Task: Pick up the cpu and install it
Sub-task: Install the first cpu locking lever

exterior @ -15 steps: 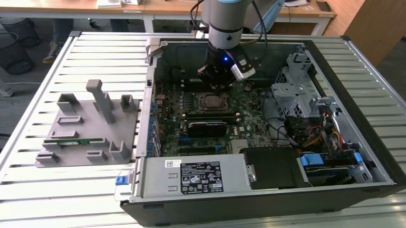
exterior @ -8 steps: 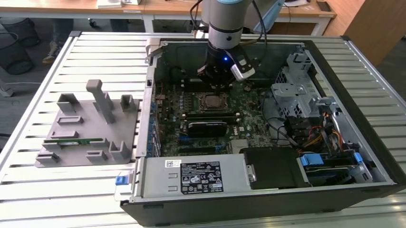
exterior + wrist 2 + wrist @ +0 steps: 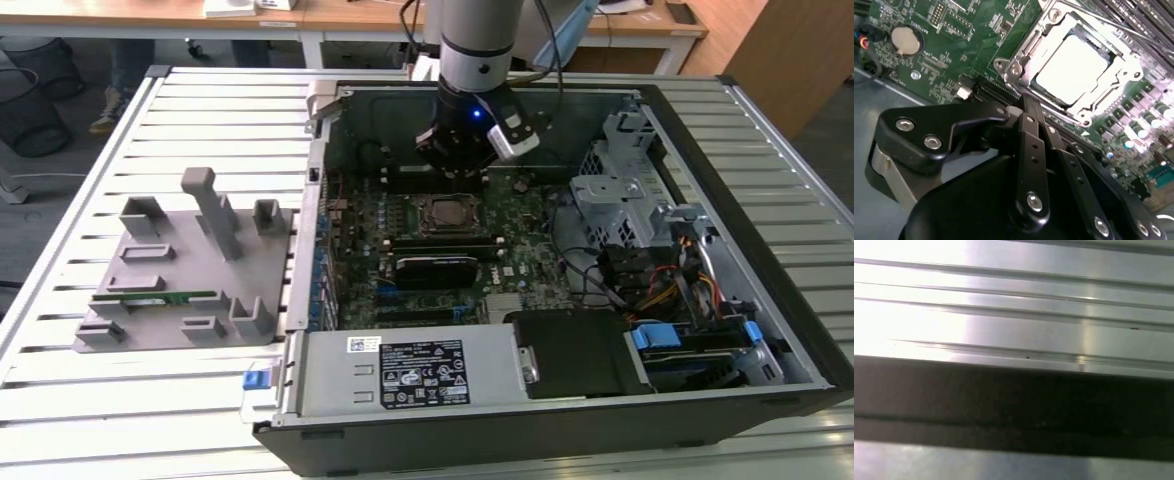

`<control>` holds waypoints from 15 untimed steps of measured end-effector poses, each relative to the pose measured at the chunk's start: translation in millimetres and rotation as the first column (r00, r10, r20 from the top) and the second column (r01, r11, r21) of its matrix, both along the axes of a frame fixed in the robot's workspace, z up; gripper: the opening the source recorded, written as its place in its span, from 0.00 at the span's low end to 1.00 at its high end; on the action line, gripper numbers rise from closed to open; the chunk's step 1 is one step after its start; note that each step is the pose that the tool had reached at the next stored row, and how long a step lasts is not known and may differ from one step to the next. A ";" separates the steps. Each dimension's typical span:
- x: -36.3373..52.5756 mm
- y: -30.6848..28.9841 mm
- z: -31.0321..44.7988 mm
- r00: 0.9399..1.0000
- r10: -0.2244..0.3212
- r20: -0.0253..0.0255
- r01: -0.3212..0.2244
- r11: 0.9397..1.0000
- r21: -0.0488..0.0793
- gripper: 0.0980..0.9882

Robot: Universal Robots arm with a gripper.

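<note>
Exterior view: gripper (image 3: 454, 172) hanging inside the open computer case (image 3: 747, 330), just above the motherboard (image 3: 521, 225) and just beyond the socket (image 3: 449, 213). Second wrist view: cpu (image 3: 1070, 68) lying flat in the socket (image 3: 1074, 65) with its silver top bare inside the metal frame, apart from the black gripper (image 3: 1029, 107), whose fingers (image 3: 1026, 130) sit drawn together with nothing between them. Off to the exterior view's left, gray fixture (image 3: 174, 265) on the slatted table (image 3: 107, 400), with a green memory stick (image 3: 154, 297) in it.

Silver cpu (image 3: 1070, 70) on green board (image 3: 969, 40); black pincer (image 3: 1026, 107); grey ribbed table (image 3: 200, 100).
</note>
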State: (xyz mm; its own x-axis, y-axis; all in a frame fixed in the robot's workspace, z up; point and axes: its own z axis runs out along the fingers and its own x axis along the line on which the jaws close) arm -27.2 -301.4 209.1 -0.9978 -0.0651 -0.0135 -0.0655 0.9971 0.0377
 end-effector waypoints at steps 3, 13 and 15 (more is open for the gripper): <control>0.0 -0.5 0.9 1.000 0.000 0.000 0.000 1.000 0.000 0.01; 0.2 -7.5 0.8 1.000 0.000 0.000 0.000 1.000 0.002 0.01; 0.3 -8.2 0.8 1.000 0.000 0.000 0.000 1.000 0.002 0.01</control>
